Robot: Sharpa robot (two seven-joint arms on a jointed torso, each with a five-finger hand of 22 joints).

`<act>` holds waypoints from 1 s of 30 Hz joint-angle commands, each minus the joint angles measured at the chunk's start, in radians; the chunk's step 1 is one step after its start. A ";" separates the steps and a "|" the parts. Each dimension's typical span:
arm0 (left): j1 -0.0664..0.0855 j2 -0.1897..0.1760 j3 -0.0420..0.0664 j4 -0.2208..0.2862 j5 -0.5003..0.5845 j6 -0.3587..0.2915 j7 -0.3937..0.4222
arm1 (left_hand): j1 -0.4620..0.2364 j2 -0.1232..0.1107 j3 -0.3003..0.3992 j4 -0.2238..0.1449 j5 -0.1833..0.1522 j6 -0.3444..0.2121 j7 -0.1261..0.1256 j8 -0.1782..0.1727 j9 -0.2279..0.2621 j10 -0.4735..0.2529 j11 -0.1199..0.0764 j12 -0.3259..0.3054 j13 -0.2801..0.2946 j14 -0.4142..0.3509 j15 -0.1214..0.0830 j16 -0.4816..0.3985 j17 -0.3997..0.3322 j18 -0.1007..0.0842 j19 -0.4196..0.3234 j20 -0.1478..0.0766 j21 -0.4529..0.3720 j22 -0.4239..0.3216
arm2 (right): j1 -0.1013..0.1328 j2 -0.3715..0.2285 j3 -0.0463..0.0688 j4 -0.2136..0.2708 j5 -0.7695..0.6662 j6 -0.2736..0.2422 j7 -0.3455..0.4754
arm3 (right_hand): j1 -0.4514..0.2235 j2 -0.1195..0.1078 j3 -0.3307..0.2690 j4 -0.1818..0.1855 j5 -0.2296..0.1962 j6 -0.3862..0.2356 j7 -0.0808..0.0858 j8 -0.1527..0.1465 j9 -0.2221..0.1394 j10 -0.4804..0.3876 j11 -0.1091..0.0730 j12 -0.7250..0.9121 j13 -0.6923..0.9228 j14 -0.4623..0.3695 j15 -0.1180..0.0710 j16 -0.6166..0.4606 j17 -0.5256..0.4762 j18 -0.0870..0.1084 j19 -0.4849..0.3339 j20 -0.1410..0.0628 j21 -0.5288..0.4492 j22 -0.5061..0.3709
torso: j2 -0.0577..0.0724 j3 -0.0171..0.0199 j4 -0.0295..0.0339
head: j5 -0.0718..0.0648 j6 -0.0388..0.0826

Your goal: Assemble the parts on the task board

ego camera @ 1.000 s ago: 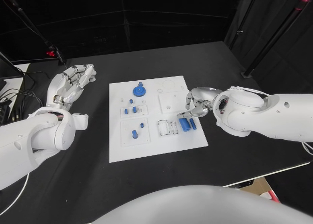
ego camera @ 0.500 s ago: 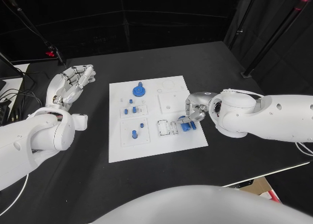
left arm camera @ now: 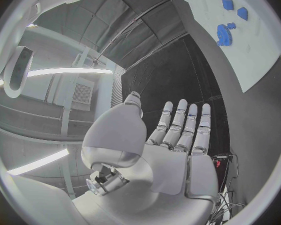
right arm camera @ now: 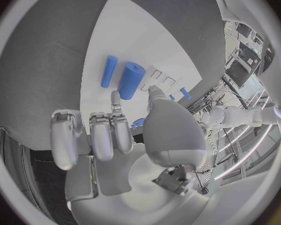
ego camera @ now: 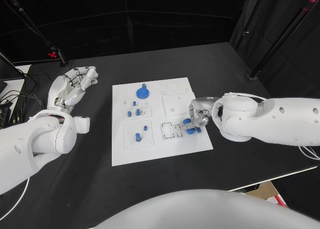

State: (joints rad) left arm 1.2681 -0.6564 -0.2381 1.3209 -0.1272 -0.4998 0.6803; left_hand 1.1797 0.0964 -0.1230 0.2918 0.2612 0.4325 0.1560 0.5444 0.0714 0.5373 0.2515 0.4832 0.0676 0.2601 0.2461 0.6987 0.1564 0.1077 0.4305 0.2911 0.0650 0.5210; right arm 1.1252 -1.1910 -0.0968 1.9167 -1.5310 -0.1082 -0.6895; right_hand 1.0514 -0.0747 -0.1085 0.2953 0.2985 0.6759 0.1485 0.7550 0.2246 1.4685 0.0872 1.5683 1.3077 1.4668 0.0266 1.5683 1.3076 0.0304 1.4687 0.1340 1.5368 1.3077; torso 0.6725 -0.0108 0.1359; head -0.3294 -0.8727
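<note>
Black surface point(ego camera: 98, 191), dark room. White task board point(ego camera: 160, 143) centred. Right hand point(ego camera: 196, 116) over blue cylinders point(right arm camera: 131, 80), apparently holding nothing; left hand point(ego camera: 72, 86) spread, well apart.

A black table point(ego camera: 201, 62) fills most of the head view, its surface matte and dark. Behind it hang black curtain walls point(ego camera: 133, 24) with faint vertical seams. A black pole point(ego camera: 277, 40) slants down at the right beside the table's far corner. Dark cables point(ego camera: 12, 100) trail at the left edge, near a small red light point(ego camera: 52, 54)
</note>
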 commanded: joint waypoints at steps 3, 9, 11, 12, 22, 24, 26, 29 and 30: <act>0.001 -0.001 0.001 0.001 0.003 0.008 0.079 | 0.001 0.005 -0.007 -0.001 0.004 -0.008 0.132 0.003 -0.001 -0.007 -0.003 0.006 -0.001 -0.005 0.002 0.005 -0.001 -0.010 -0.002 -0.001 0.005 -0.001 | -0.001 0.009 0.000 -0.002 -0.002 0.033 -0.006 | 0.005 0.019 0.011 -0.001 -0.009 0.006 0.000 0.001 -0.003 0.102 -0.006 0.003 0.263 0.104 -0.008 0.002 0.263 -0.019 0.078 -0.007 -0.002 0.243 | 0.000 -0.0001 -0.0006 | 0.001 0.000; 0.001 0.000 0.001 0.002 0.003 0.009 0.078 | 0.003 0.007 -0.007 -0.001 0.005 -0.008 0.132 0.004 -0.001 -0.007 -0.003 0.007 -0.001 -0.005 0.002 0.006 -0.003 -0.010 -0.002 -0.001 0.005 -0.002 | -0.002 0.021 0.000 -0.008 0.006 0.040 -0.005 | 0.012 0.026 0.014 -0.002 -0.011 0.002 0.000 -0.004 -0.007 0.102 -0.007 0.003 0.263 0.104 -0.009 0.002 0.263 -0.018 0.077 -0.008 -0.004 0.242 | 0.001 0.0001 -0.0002 | 0.001 0.000; 0.001 0.000 0.001 0.002 0.003 0.010 0.078 | 0.003 0.007 -0.007 -0.001 0.005 -0.008 0.132 0.004 -0.001 -0.007 -0.003 0.007 -0.001 -0.005 0.002 0.006 -0.003 -0.010 -0.002 -0.001 0.005 -0.002 | -0.002 0.026 0.000 -0.011 0.008 0.045 -0.006 | 0.015 0.028 0.014 -0.003 -0.011 0.003 0.000 -0.004 -0.008 0.102 -0.007 0.003 0.263 0.104 -0.009 0.002 0.263 -0.018 0.077 -0.008 -0.003 0.242 | 0.000 -0.0003 -0.0010 | 0.001 0.000; 0.001 0.000 0.001 0.002 0.003 0.010 0.078 | 0.003 0.008 -0.007 -0.001 0.005 -0.008 0.132 0.004 -0.001 -0.007 -0.003 0.007 -0.001 -0.005 0.002 0.006 -0.003 -0.010 -0.002 -0.001 0.005 -0.002 | -0.003 0.028 0.000 -0.013 0.009 0.047 -0.006 | 0.017 0.029 0.015 -0.003 -0.010 0.003 -0.001 -0.005 -0.008 0.102 -0.007 0.003 0.263 0.104 -0.009 0.002 0.263 -0.018 0.077 -0.008 -0.003 0.242 | 0.000 -0.0005 -0.0014 | 0.001 0.000; 0.001 0.002 0.001 0.001 0.003 0.012 0.078 | 0.003 0.009 -0.008 0.000 0.006 -0.009 0.132 0.004 -0.002 -0.008 -0.003 0.008 -0.001 -0.006 0.002 0.007 -0.003 -0.010 -0.002 -0.001 0.005 -0.002 | -0.022 0.058 0.000 -0.036 0.035 0.054 -0.004 | 0.030 0.036 0.015 -0.003 0.003 -0.001 0.000 -0.011 -0.014 0.102 -0.006 0.003 0.263 0.104 -0.009 0.002 0.263 -0.018 0.075 -0.009 -0.005 0.241 | 0.000 -0.0001 -0.0011 | 0.003 0.000; 0.001 0.002 0.001 0.001 0.003 0.012 0.078 | 0.003 0.009 -0.008 0.000 0.006 -0.009 0.132 0.004 -0.002 -0.008 -0.003 0.008 -0.001 -0.006 0.002 0.007 -0.004 -0.010 -0.003 0.000 0.005 -0.002 | -0.024 0.063 0.000 -0.041 0.036 0.058 -0.006 | 0.032 0.039 0.016 -0.003 0.004 -0.001 0.000 -0.013 -0.014 0.102 -0.006 0.003 0.263 0.104 -0.009 0.002 0.263 -0.018 0.075 -0.009 -0.006 0.241 | 0.000 0.0003 0.0003 | 0.002 0.000; 0.001 0.002 0.001 0.001 0.003 0.012 0.078 | 0.003 0.009 -0.008 0.000 0.006 -0.009 0.132 0.004 -0.002 -0.008 -0.003 0.008 -0.001 -0.006 0.002 0.007 -0.004 -0.010 -0.003 0.000 0.005 -0.002 | -0.026 0.066 0.000 -0.044 0.037 0.061 -0.007 | 0.037 0.042 0.017 -0.004 0.005 -0.002 0.001 -0.014 -0.016 0.102 -0.006 0.003 0.263 0.104 -0.009 0.002 0.263 -0.017 0.075 -0.009 -0.006 0.241 | 0.000 0.0008 0.0011 | 0.002 0.000; 0.001 0.001 0.001 0.001 0.003 0.012 0.078 | 0.003 0.009 -0.008 0.000 0.006 -0.009 0.132 0.004 -0.002 -0.008 -0.003 0.008 -0.001 -0.006 0.002 0.007 -0.004 -0.010 -0.003 0.000 0.005 -0.002 | -0.028 0.071 0.000 -0.050 0.038 0.066 -0.009 | 0.044 0.047 0.017 -0.005 0.006 -0.005 0.002 -0.018 -0.019 0.102 -0.006 0.003 0.263 0.104 -0.009 0.002 0.263 -0.018 0.075 -0.009 -0.006 0.241 | 0.000 0.0002 -0.0006 | 0.003 0.000; 0.001 0.001 0.001 0.001 0.003 0.012 0.078 | 0.003 0.009 -0.008 0.000 0.006 -0.009 0.132 0.004 -0.002 -0.008 -0.003 0.008 -0.001 -0.006 0.002 0.007 -0.004 -0.010 -0.003 0.000 0.005 -0.002 | -0.028 0.073 0.000 -0.052 0.038 0.065 -0.009 | 0.048 0.048 0.017 -0.005 0.006 -0.006 0.002 -0.020 -0.020 0.102 -0.005 0.003 0.263 0.104 -0.009 0.002 0.263 -0.018 0.075 -0.009 -0.006 0.241 | 0.000 -0.0001 -0.0007 | 0.003 0.000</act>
State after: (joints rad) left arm 1.2680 -0.6554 -0.2381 1.3207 -0.1268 -0.4962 0.6803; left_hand 1.1797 0.0964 -0.1230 0.2918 0.2608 0.4325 0.1560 0.5443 0.0714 0.5337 0.2481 0.4870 0.0676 0.2601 0.2461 0.7025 0.1533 0.1077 0.4305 0.2911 0.0650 0.5201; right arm 1.1025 -1.1219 -0.0923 1.8681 -1.5052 -0.0671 -0.6953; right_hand 1.0922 -0.0256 -0.0974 0.2895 0.2984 0.6796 0.1513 0.7434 0.2141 1.4685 0.0873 1.5683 1.3076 1.4667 0.0266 1.5683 1.3075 0.0305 1.4649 0.1304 1.5368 1.3075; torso 0.6727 -0.0105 0.1351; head -0.3267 -0.8727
